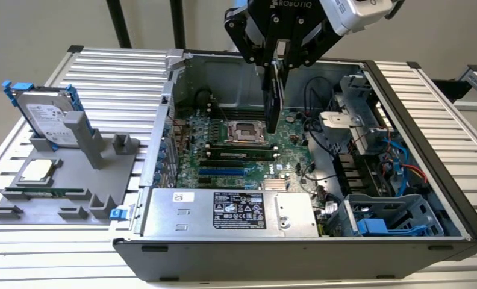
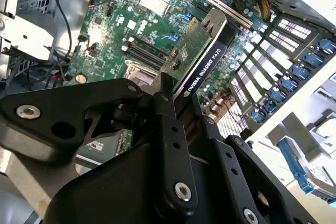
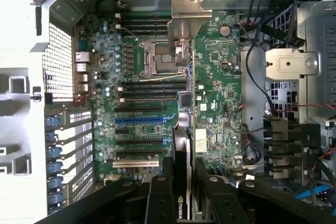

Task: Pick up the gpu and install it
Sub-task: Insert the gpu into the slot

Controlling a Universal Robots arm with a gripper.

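My gripper [image 1: 274, 65] is shut on the gpu [image 1: 272, 99], which hangs on edge over the open computer case [image 1: 407, 120], above the green motherboard [image 1: 222, 150]. The second wrist view shows the gpu [image 2: 202, 51] with its green board and black cooler held between my black fingers [image 2: 168, 108]. In the first wrist view the gpu [image 3: 186, 24] is edge-on, its silver bracket at the far end, over the motherboard [image 3: 142, 93] beside the processor socket [image 3: 160, 59]. A blue expansion slot [image 3: 139, 120] lies off to one side of the card.
On the exterior view's left a grey holder [image 1: 62, 180] carries a hard drive in a blue frame [image 1: 50, 117], a processor [image 1: 36, 171] and a memory stick [image 1: 46, 192]. The power supply [image 1: 230, 211] sits at the case front. Cables and drive cages [image 1: 375, 156] crowd the right.
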